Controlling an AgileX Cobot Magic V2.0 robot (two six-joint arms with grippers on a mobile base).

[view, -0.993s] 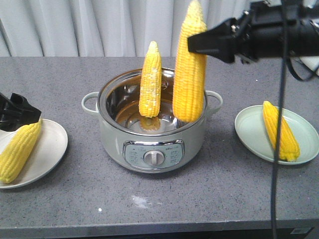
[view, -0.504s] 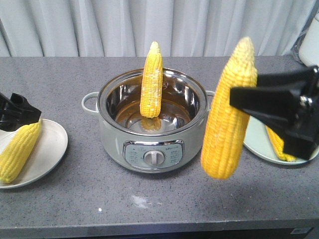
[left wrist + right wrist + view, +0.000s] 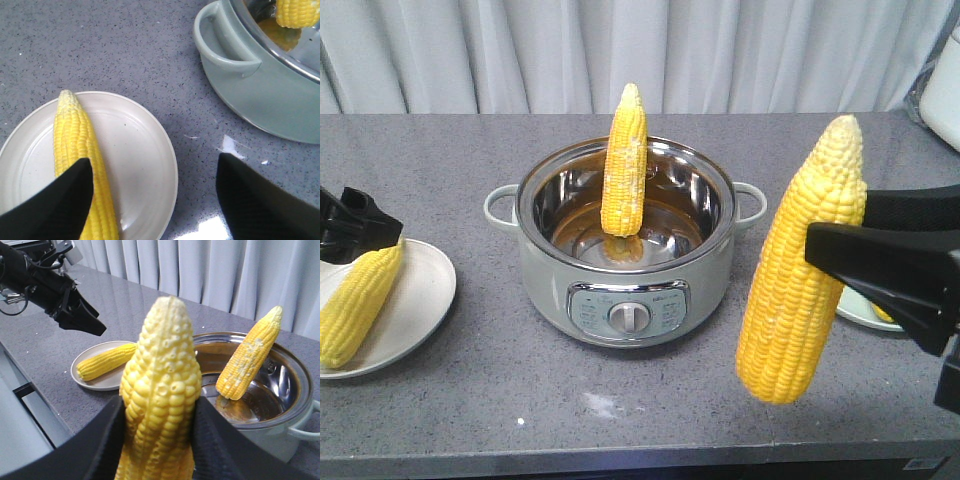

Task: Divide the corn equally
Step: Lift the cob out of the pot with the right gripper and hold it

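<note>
1. Got a corn cob (image 3: 800, 290) clamped upright in right gripper (image 3: 159, 432), midair beside the electric pot (image 3: 625, 290).
2. Seeing left gripper (image 3: 152, 167) spread apart over a plated cob (image 3: 75, 135).
3. Spotting a third cob (image 3: 623, 165) inside the pot.

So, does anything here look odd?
Nothing is spilled or broken. One cob stands nearly upright in the pot, leaning against its rim, with a whitish patch on its kernels. A small pale smear marks the counter in front. The right gripper holds another cob in mid-air.
</note>
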